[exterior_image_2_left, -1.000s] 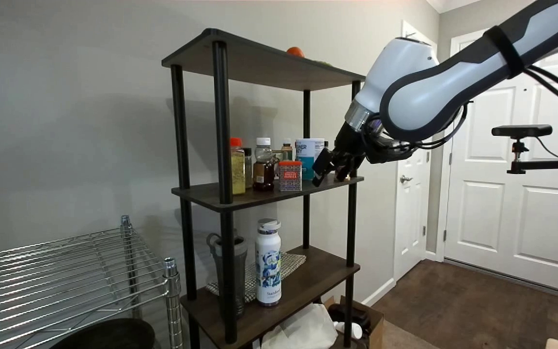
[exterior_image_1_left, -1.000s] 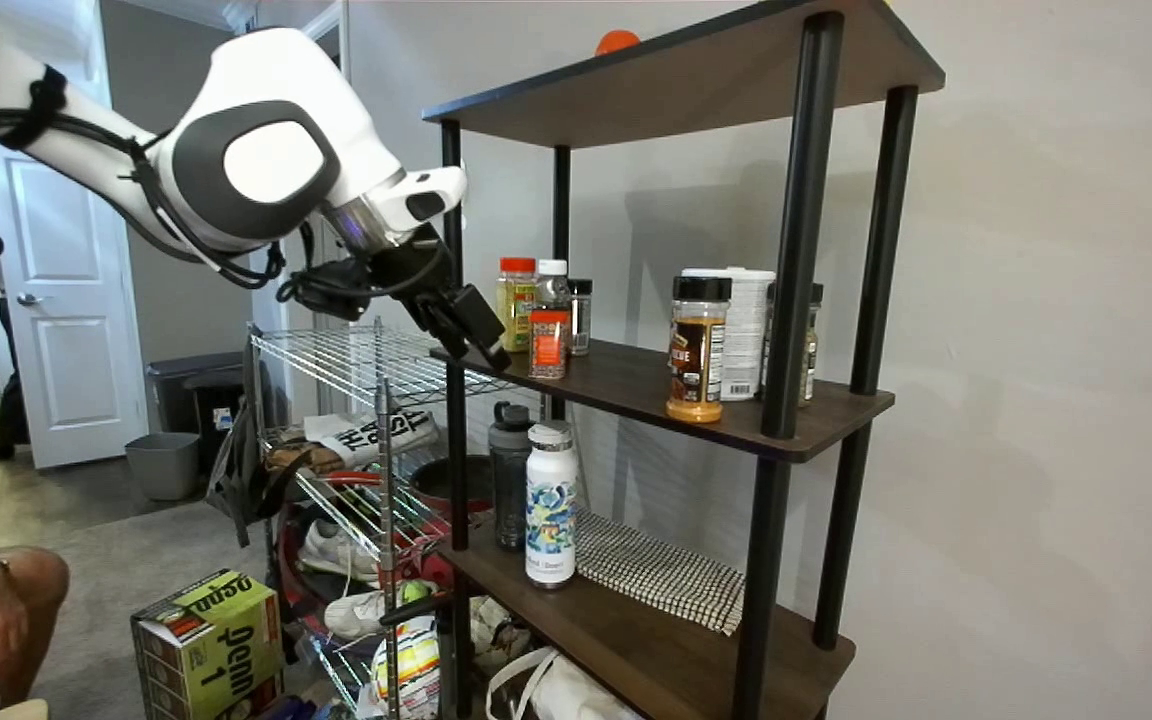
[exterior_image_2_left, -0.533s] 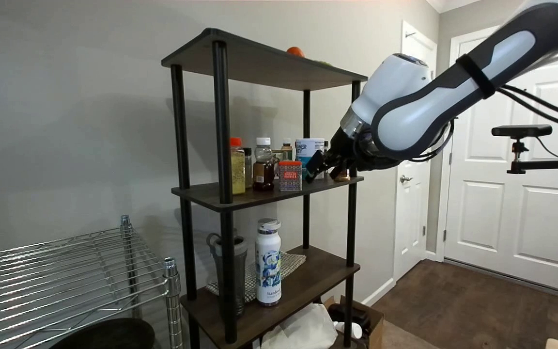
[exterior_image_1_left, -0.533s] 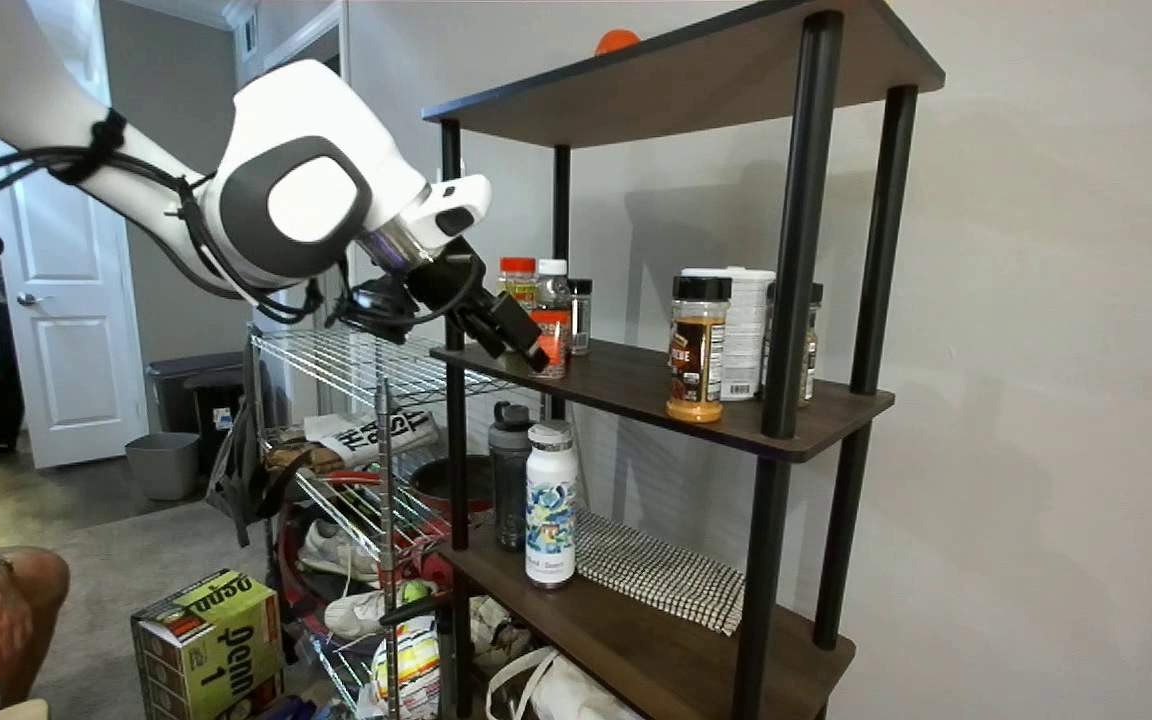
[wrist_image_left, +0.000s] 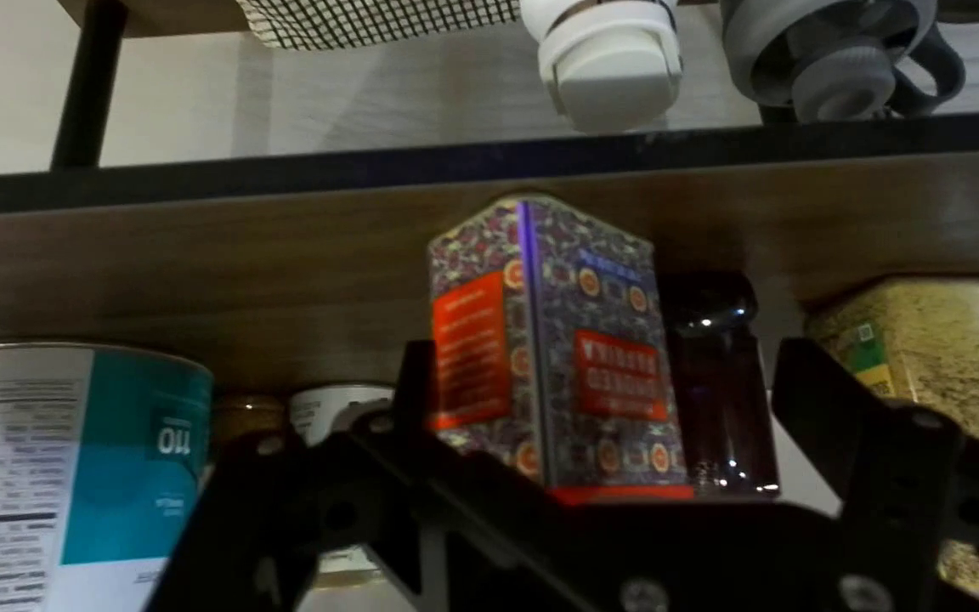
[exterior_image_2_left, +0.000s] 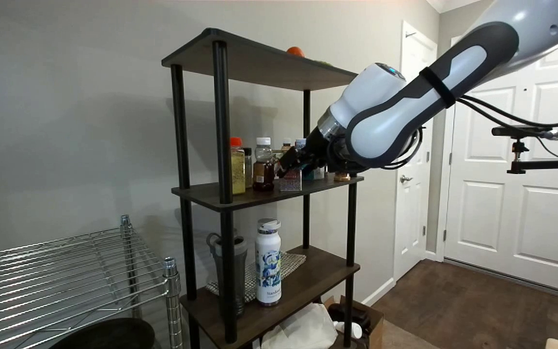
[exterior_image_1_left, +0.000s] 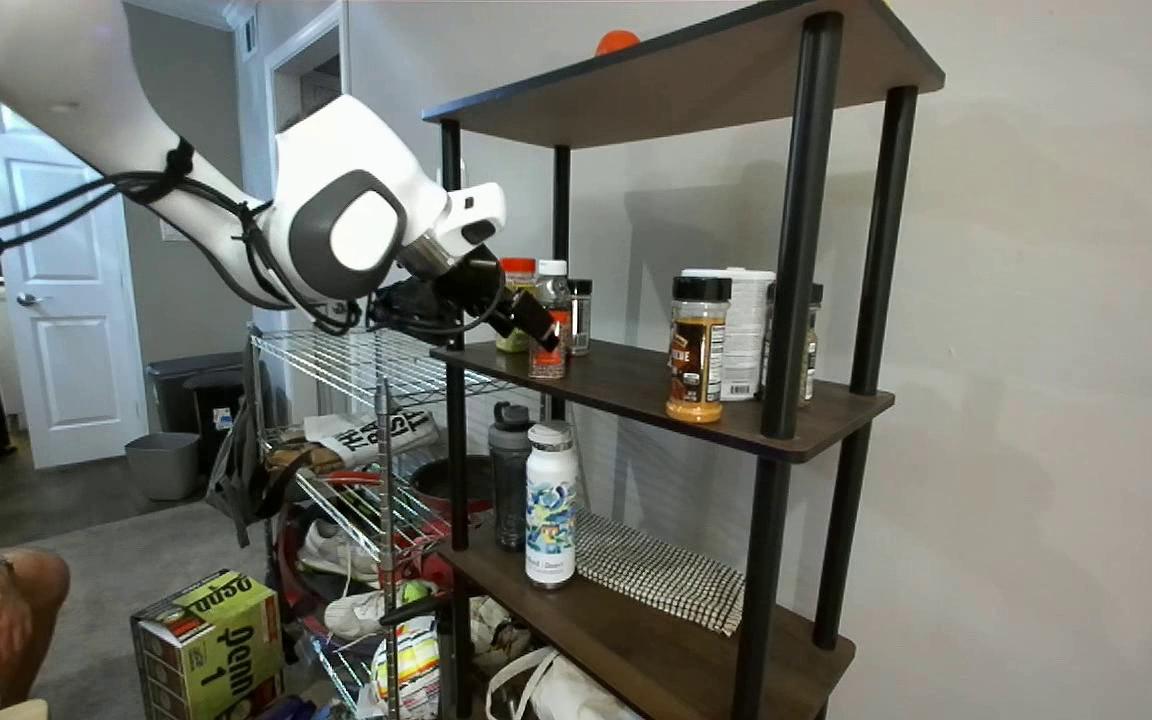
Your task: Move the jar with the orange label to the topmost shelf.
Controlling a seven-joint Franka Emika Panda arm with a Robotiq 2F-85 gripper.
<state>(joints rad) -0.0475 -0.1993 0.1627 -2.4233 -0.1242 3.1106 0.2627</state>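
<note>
The jar with the orange label (wrist_image_left: 617, 374) is a square patterned tin with orange-red panels. It stands upright on the middle shelf near its front edge, in an exterior view (exterior_image_1_left: 547, 367) and in an exterior view (exterior_image_2_left: 290, 183), partly covered by the gripper. My gripper (wrist_image_left: 607, 361) is open, its fingers either side of the tin in the wrist view, which is upside down. The left finger is close against the tin; the right finger stands apart from it. The gripper also shows in both exterior views (exterior_image_1_left: 536, 322) (exterior_image_2_left: 289, 162). The topmost shelf (exterior_image_1_left: 696, 85) (exterior_image_2_left: 264, 60) is above.
A dark bottle (wrist_image_left: 723, 391) with a white cap stands behind the tin. A yellowish jar (exterior_image_2_left: 238, 169) and a blue-white can (wrist_image_left: 132, 459) flank it. A black post (exterior_image_1_left: 452, 300) stands near the arm. An orange object (exterior_image_1_left: 617, 41) lies on the topmost shelf.
The arm has moved in along the middle shelf. The gripper has gone from beside the tin to around it, covering part of it. The tin has not moved.
</note>
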